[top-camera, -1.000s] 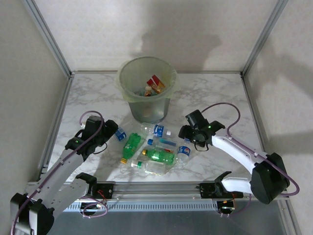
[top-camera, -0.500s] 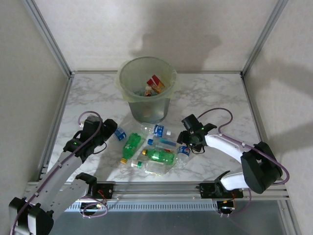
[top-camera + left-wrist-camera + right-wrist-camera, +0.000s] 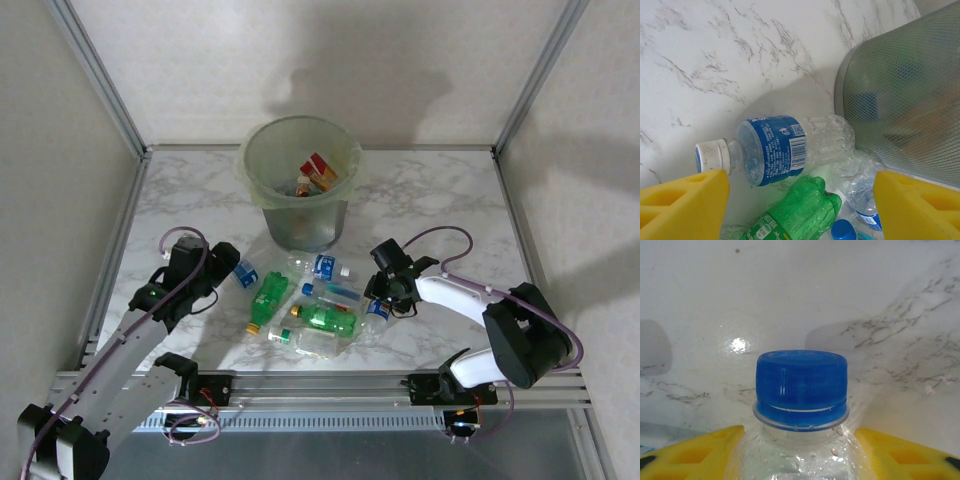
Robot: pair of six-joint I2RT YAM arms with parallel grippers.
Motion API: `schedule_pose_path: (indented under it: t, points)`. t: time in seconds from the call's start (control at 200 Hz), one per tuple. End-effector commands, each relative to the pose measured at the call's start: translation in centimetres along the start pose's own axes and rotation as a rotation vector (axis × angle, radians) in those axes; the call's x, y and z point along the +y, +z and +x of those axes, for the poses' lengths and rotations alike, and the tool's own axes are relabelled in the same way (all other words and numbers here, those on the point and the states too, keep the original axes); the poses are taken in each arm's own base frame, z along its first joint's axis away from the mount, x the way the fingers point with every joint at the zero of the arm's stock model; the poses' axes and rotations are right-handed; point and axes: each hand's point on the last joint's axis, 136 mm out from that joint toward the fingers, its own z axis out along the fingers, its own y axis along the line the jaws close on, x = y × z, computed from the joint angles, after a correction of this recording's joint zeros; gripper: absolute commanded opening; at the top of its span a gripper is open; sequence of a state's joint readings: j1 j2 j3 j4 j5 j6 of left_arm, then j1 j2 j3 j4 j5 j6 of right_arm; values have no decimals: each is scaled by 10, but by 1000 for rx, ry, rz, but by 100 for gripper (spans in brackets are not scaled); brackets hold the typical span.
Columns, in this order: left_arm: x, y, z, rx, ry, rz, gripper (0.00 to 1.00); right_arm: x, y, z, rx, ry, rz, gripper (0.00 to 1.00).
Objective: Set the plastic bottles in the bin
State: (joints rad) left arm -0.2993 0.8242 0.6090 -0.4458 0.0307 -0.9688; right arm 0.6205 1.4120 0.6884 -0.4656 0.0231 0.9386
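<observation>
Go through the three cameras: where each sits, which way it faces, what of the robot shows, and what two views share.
Top external: above and behind the bases, looking down on the marble table; both arms, left gripper, right gripper, bin.
Left wrist: on the wrist, looks down past its yellow fingers at a blue-label bottle beside the bin.
Right wrist: looks down on the table and a blue-capped bottle gripped between its fingers.
Shared: top and left wrist both show the bin and the blue-label bottle.
</observation>
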Motion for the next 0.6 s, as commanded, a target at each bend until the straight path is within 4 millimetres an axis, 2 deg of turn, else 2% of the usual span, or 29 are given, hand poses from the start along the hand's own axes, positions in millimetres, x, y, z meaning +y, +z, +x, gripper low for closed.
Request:
schedule_pose_path:
  t: [0.0,0.17,0.37,0.486,0.596]
  points:
    - [-15,-11,-13,-41,17,36,75,-5,-1,-1,-10,9,17,52]
    - [-25,-18,-23,-66,40,45,76,10,-28,-18,-98,-1,-51,49]
    - [-49,-35,-44,-126,105,81,79,34,-91,-50,-268,-9,-182,49]
    - [-80,-52,-57,-147,145,159,80,48,-134,-68,-365,-16,-273,49]
    - [-119,-77,-71,-174,174,279,81,62,-177,-82,-469,-29,-372,49]
